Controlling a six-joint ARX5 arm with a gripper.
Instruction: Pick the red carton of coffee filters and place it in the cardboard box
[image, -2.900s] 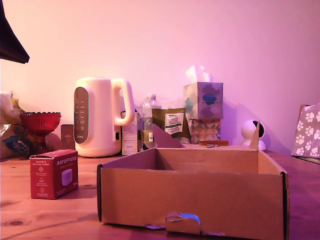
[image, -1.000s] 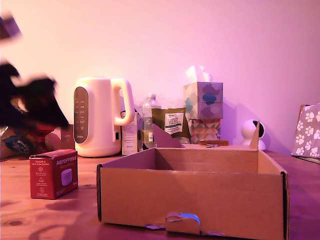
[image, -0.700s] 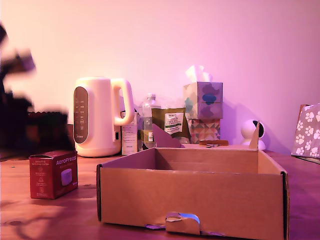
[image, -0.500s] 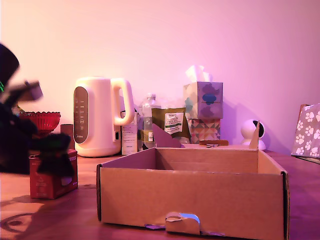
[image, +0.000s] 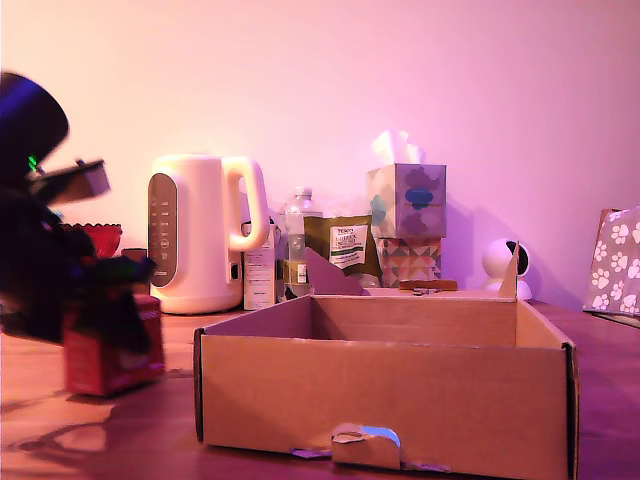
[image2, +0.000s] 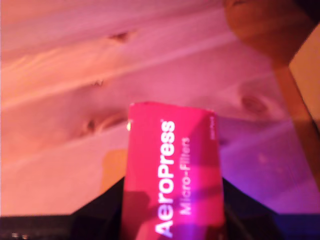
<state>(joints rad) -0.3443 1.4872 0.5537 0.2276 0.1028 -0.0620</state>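
Arm now down over red AeroPress filter carton (image: 112, 352); gripper (image: 105, 300) straddles it, fingers either side, closure unclear. Carton on table (image2: 75, 75), at 9 o'clock of cardboard box (image: 385, 390). Grasp looks imminent.

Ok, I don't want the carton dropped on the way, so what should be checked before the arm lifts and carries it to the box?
1. Tool at the small red AeroPress carton: ok, fingers flank it in the wrist view.
2. Firm grip: cannot tell, contact is blurred.
3. Carton on the wooden table: ok, not lifted.
4. Brown corrugated cardboard box open: ok.
5. Box floor empty: cannot tell, the front wall hides it.
6. White kettle off the path: ok, it stands behind.
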